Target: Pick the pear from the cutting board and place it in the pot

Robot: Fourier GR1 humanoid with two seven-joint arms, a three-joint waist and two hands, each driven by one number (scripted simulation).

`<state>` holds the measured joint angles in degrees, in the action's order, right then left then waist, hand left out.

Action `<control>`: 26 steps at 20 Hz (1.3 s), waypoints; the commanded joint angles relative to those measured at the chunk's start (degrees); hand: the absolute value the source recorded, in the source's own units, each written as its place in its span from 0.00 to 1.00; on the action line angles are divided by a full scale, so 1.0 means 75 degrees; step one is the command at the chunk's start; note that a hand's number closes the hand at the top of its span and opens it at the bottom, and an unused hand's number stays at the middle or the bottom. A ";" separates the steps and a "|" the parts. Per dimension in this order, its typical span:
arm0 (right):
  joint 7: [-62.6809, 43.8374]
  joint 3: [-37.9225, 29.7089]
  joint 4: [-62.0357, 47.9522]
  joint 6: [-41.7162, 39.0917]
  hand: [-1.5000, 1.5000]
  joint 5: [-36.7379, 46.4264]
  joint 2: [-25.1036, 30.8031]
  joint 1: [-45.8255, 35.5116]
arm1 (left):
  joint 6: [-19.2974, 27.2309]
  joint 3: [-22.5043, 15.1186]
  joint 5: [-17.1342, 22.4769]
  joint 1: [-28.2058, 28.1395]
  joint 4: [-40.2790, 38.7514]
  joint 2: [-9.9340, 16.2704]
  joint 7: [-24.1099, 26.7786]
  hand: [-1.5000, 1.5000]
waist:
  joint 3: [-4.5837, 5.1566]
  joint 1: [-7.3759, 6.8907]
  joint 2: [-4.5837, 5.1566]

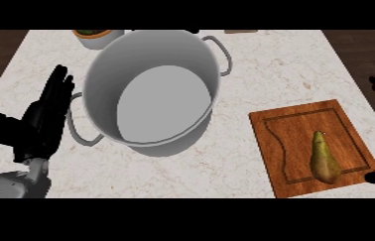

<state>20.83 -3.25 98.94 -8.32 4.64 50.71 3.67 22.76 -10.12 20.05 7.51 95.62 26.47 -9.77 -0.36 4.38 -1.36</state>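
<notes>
pear point(323, 158) lying on cutting board point(293, 136) lower right; pot point(157, 86) centre, nothing inside; left hand point(45, 117) left edge, fingers straight and apart, holding nothing

white marble counter point(293, 71): grey pot point(157, 86) left of centre, wooden cutting board point(282, 150) at the near right corner, small potted plant at the far edge.

The left hand point(45, 117) is black throughout, with long, slender fingers and a matte, slightly glossy finish on its broader back. Below the wrist, the left forearm point(22, 183) is a light grey casing with rounded contours. At the view's right edge, only small black fragments of the other hand show, too little to describe.
</notes>
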 commanded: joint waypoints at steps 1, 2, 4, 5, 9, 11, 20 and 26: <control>-0.0317 -0.0686 0.0891 -0.0325 0.00 0.0306 0.1006 0.1009 | -0.0326 -0.0299 0.0274 -0.0162 0.0204 -0.0068 -0.0549 0.50 | 0.0063 -0.0078 0.0069; -0.0620 -0.0783 0.1167 -0.0484 0.00 0.0358 0.1251 0.1058 | -0.0176 -0.0487 0.0173 -0.0135 0.0176 -0.0319 -0.0503 0.50 | 0.0070 -0.0040 0.0070; -0.1164 -0.0867 0.1527 -0.0664 0.00 0.0541 0.1440 0.1239 | -0.0063 -0.0594 0.0049 -0.0234 0.0351 -0.0419 -0.0538 0.50 | 0.0067 -0.0232 0.0098; -0.1157 -0.1189 0.1720 -0.0976 0.00 0.0403 0.1743 0.1558 | 0.0051 -0.0674 -0.0075 -0.0185 0.0331 -0.0438 -0.0642 0.50 | 0.0068 -0.0096 0.0076; -0.2582 -0.1311 0.2360 -0.1609 0.00 0.0364 0.1996 0.1830 | -0.0181 -0.0521 -0.0014 -0.0064 0.0228 -0.0460 -0.0535 0.50 | 0.0067 -0.0277 0.0130; -0.3167 -0.1305 0.2589 -0.1866 0.00 0.0191 0.1880 0.1972 | -0.0105 -0.0691 -0.0157 0.0191 0.0108 -0.0673 -0.0600 0.50 | 0.0062 -0.0309 0.0149; -0.4633 -0.0738 0.2406 -0.2398 0.00 0.0631 0.1425 0.1410 | -0.0495 -0.0506 -0.0253 0.0031 -0.0071 -0.0875 -0.0401 0.50 | 0.0050 -0.0611 0.0197; -0.4976 0.0032 0.1964 -0.2635 0.00 0.1617 0.1105 0.1093 | -0.0699 -0.0347 -0.0288 -0.0039 0.0120 -0.0832 -0.0620 0.50 | 0.0048 -0.0636 0.0194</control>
<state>-15.85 -4.99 116.60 -26.42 13.18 59.78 13.65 19.36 -11.90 17.15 9.42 98.00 21.35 -13.66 -0.29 -0.31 -0.28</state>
